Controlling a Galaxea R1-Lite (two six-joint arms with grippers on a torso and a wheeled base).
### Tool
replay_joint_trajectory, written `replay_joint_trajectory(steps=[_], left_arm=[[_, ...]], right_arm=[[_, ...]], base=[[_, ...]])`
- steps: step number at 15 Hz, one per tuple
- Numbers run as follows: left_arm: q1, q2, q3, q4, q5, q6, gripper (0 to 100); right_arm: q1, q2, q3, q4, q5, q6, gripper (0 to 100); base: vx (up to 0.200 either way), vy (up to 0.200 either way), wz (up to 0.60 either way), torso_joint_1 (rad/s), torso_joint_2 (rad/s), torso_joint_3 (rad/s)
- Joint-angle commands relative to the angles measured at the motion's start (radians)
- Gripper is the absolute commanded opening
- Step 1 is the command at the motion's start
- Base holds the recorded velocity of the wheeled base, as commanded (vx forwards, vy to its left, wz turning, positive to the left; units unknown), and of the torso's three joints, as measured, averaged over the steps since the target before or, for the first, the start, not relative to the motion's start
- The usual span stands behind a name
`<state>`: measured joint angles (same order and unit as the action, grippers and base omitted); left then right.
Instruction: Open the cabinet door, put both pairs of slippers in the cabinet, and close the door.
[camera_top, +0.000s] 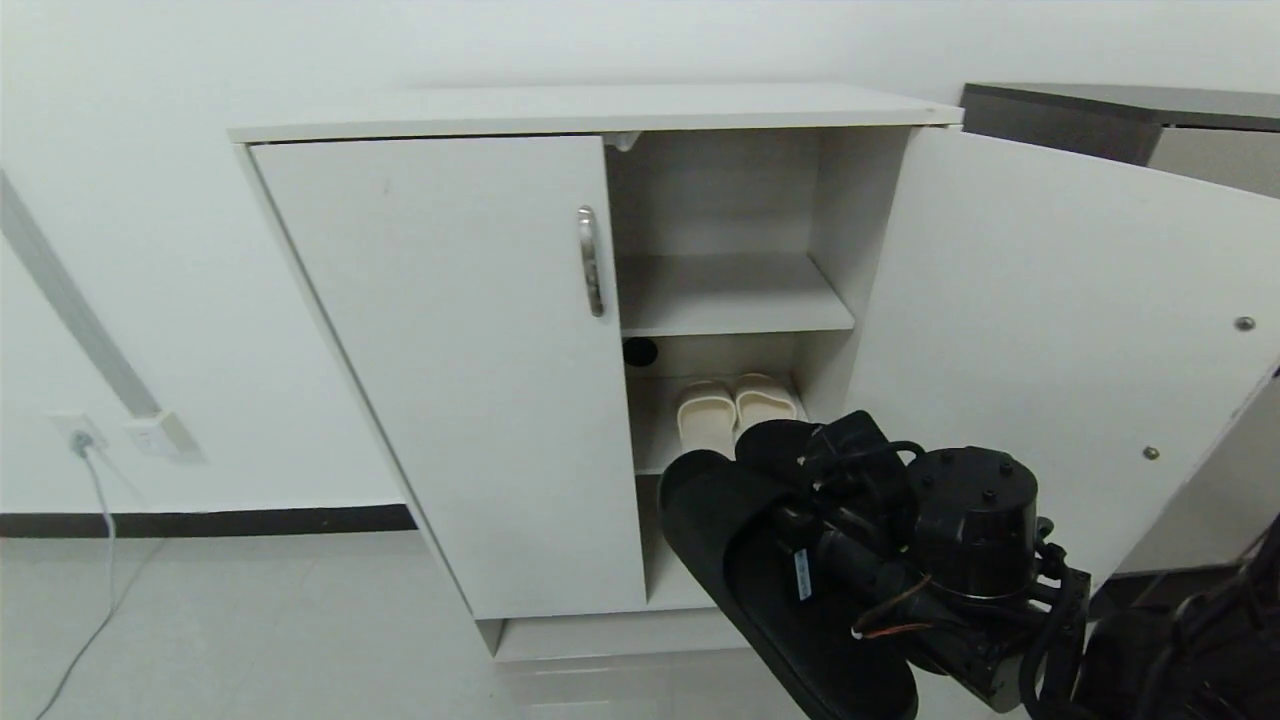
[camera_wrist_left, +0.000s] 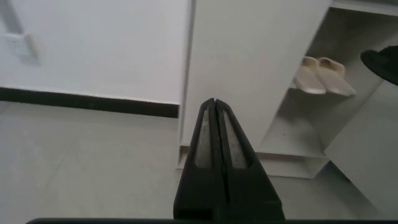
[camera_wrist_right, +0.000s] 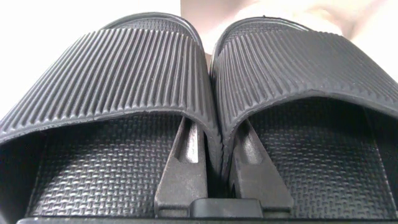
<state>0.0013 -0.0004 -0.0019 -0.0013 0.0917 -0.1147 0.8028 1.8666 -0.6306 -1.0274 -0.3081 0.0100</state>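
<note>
Right fingers (camera_wrist_right: 185, 168) pinch black slippers (camera_top: 760, 560) before open cabinet (camera_top: 600, 105)

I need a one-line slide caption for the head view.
Right gripper holds black slippers before the open cabinet; cream slippers sit inside.

The black slippers (camera_wrist_right: 149, 81) look like matt rubber, straps (camera_wrist_right: 292, 62) finely ribbed, footbeds (camera_wrist_right: 99, 168) pebbled. The cream slippers (camera_top: 735, 408) seem smooth, foamy. The cabinet (camera_top: 450, 380) is matt white laminate with a polished metal handle (camera_top: 590, 262); the floor tiles (camera_top: 250, 630) gleam.
</note>
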Motion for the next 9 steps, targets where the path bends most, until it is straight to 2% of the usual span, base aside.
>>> replay_joint_trajectory(steps=[1,4,6,9], left_arm=[[0.000,0.000,0.000,0.000,0.000,0.000,0],[0.000,0.000,-0.001,0.000,0.000,0.000,0],[0.000,0.000,0.000,0.000,0.000,0.001,0],[0.000,0.000,0.000,0.000,0.000,0.001,0]], right_arm=[[0.003,0.005,0.005,-0.003,-0.002,-0.008,0],[0.016,0.068,-0.024,-0.071,-0.026,-0.056,0],[0.038,0.140,-0.164,-0.068,-0.171,-0.039,0],[0.067,0.187,-0.351,0.036,-0.250,-0.035,0]], base=[[0.000,0.000,0.00,0.000,0.00,0.000],[0.000,0.000,0.00,0.000,0.00,0.000],[0.000,0.000,0.00,0.000,0.00,0.000],[0.000,0.000,0.00,0.000,0.00,0.000]])
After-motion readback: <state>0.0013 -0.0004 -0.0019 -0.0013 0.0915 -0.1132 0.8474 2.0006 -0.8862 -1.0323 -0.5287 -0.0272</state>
